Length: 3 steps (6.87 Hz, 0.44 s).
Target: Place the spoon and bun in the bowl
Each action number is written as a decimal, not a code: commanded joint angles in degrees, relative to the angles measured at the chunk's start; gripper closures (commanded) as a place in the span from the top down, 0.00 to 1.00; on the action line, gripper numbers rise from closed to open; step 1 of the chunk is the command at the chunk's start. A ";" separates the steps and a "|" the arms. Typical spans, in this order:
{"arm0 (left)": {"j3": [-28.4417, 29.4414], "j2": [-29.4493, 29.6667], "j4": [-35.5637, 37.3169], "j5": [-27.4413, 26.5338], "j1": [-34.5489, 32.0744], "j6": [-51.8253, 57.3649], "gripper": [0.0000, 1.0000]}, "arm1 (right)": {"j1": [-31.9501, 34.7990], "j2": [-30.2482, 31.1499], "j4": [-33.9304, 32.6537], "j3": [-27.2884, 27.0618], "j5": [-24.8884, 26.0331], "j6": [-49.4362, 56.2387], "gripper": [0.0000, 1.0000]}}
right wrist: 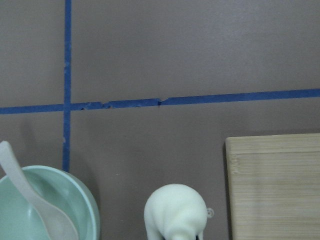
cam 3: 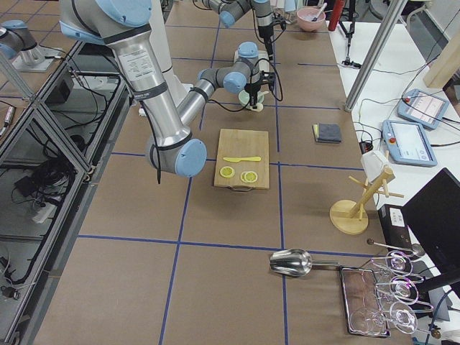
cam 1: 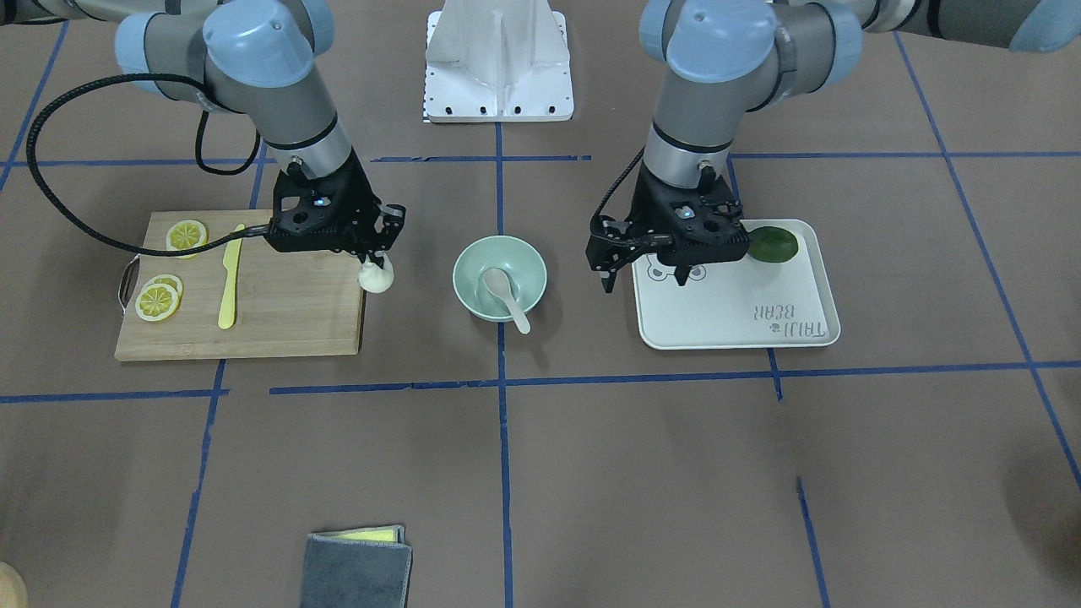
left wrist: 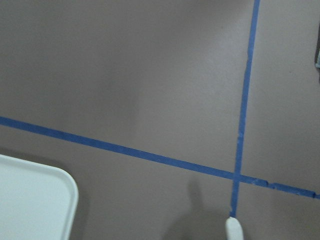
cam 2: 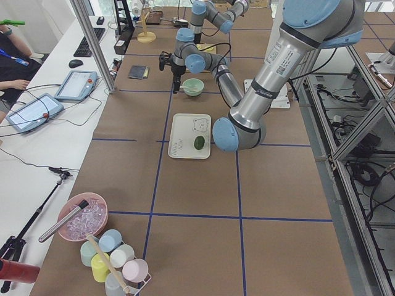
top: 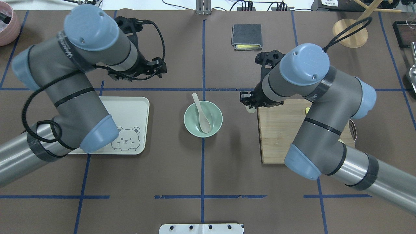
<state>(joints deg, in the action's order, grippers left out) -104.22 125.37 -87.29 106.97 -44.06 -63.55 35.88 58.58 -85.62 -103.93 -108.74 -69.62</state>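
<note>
The pale mint-green bowl (cam 1: 473, 253) stands at the table's middle. The beige-white spoon (cam 1: 505, 295) lies in it, scoop down and handle over the rim; both also show overhead, the bowl (top: 218, 125) and the spoon (top: 201, 113). My right gripper (cam 1: 378, 257) is shut on the white bun (cam 1: 377, 276) and holds it just off the cutting board's edge nearest the bowl. In the right wrist view the bun (right wrist: 175, 212) hangs beside the bowl (right wrist: 87, 205). My left gripper (cam 1: 605, 272) is open and empty, between the bowl and the tray.
A wooden cutting board (cam 1: 287, 312) carries lemon slices (cam 1: 159, 300) and a yellow knife (cam 1: 230, 279). A white bear tray (cam 1: 735, 312) holds a green fruit (cam 1: 773, 244). A grey cloth (cam 1: 356, 570) lies at the near edge. The white robot base (cam 1: 498, 63) is behind the bowl.
</note>
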 commanded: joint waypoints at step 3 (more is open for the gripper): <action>-5.19 -9.42 2.65 0.00 -11.99 26.05 1.00 | -7.14 -14.44 0.19 13.47 5.37 -4.64 0.00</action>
<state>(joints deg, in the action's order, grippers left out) -108.43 118.40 -84.78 106.95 -52.65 -44.39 30.33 47.30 -85.47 -93.48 -104.92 -73.11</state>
